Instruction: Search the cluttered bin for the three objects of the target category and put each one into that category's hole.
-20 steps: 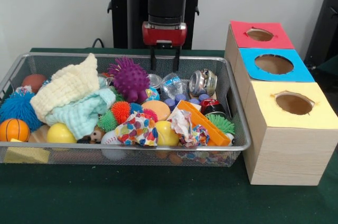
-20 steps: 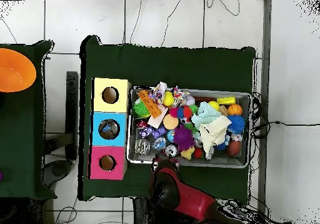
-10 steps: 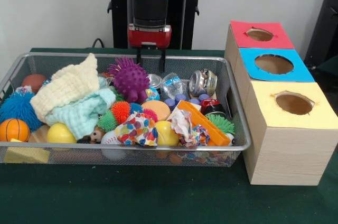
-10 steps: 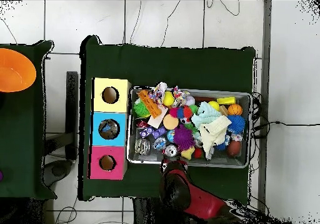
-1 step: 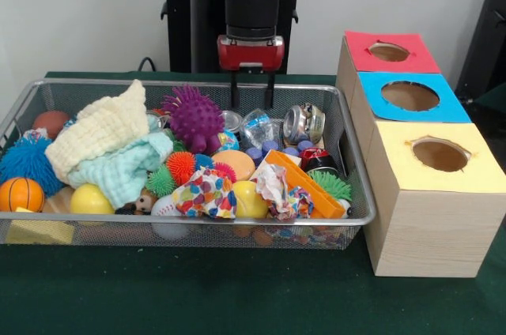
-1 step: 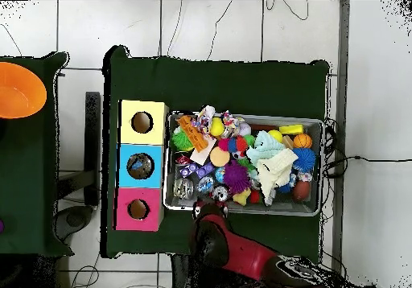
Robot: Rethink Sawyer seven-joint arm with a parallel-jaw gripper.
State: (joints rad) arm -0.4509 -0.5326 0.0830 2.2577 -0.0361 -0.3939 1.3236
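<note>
No legible writing shows on any item. The gripper hangs empty with fingers parted over the far rim of the bin, above a clear plastic bottle and a can beside the purple ball. The yellow, blue and red boxes stand just beside the bin, holes unobstructed.

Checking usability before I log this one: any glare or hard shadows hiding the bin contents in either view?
Front view: even light, soft shadows only; slight shine on the crushed can, and the claw reads clearly above the bin. Overhead view: no glare, and the items are small but can be told apart.
</note>
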